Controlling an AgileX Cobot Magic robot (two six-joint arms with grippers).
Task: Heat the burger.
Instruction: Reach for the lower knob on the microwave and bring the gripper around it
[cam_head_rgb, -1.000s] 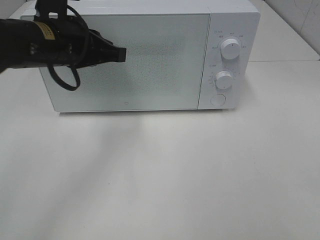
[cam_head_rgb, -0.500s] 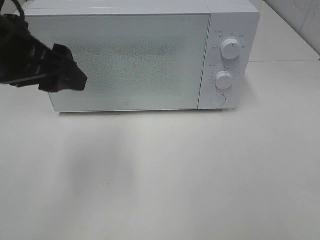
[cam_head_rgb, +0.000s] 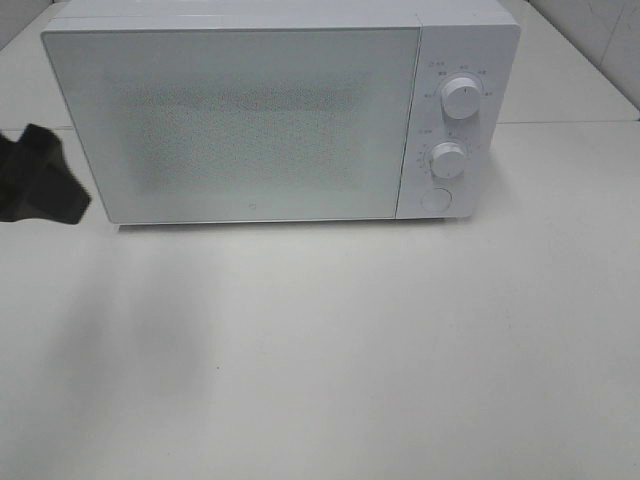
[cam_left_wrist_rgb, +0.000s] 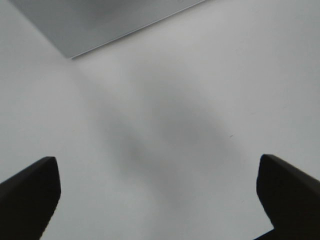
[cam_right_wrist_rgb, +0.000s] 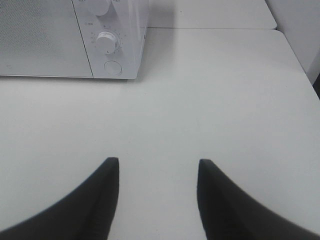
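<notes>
A white microwave (cam_head_rgb: 260, 110) stands at the back of the table with its door shut; it also shows in the right wrist view (cam_right_wrist_rgb: 65, 35). Two knobs (cam_head_rgb: 461, 98) and a round button (cam_head_rgb: 435, 199) sit on its right panel. The burger is hidden or out of view. My left gripper (cam_head_rgb: 45, 190) is at the far left edge, beside the microwave's lower left corner; in the left wrist view (cam_left_wrist_rgb: 157, 192) its fingers stand wide apart and empty above the table. My right gripper (cam_right_wrist_rgb: 156, 170) is open and empty, over the table in front of the microwave's right side.
The white table (cam_head_rgb: 350, 350) stretches in front of the microwave. A second white table top (cam_right_wrist_rgb: 215, 12) lies behind it on the right, with a seam between them. The microwave's lower corner shows in the left wrist view (cam_left_wrist_rgb: 100, 25).
My left arm has drawn back from in front of the microwave door to the far left. The microwave door stays shut. The right gripper does not show in the exterior view.
</notes>
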